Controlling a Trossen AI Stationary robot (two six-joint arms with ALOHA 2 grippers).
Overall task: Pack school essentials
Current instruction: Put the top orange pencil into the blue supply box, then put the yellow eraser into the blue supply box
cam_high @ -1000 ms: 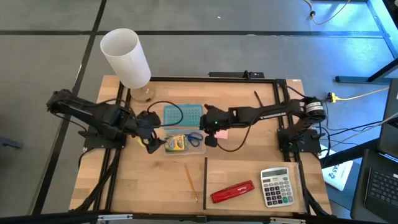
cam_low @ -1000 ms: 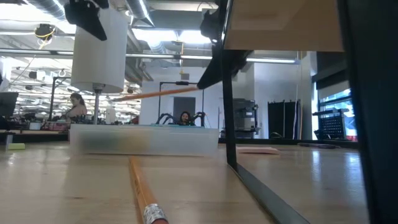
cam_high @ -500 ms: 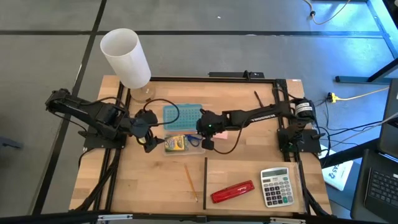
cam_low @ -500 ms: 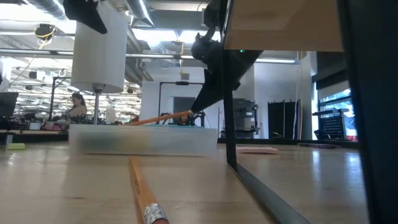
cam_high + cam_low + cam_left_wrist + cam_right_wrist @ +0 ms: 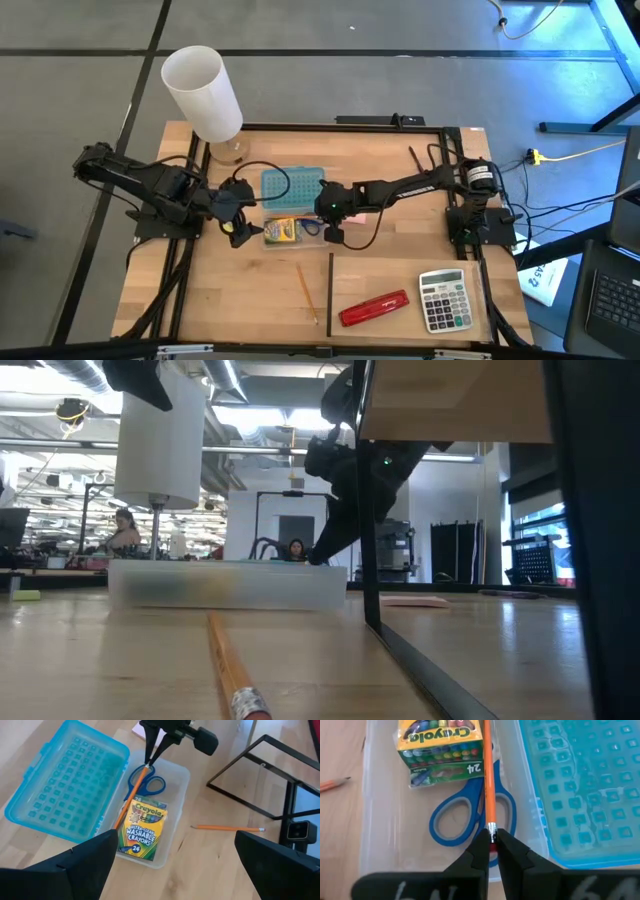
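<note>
The surface (image 5: 390,255) is pale wood with a matt, grained finish. The box (image 5: 177,795) is clear, smooth plastic; its open lid (image 5: 65,795) is translucent blue plastic, dimpled. The crayon box (image 5: 141,830) is glossy printed card. The scissors (image 5: 457,817) have smooth blue plastic handles. The pencil (image 5: 489,775) is painted orange wood with a metal band.

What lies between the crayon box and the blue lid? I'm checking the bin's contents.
In the right wrist view, the orange pencil held by the right gripper runs between the crayon box and blue lid, above the scissors.
</note>
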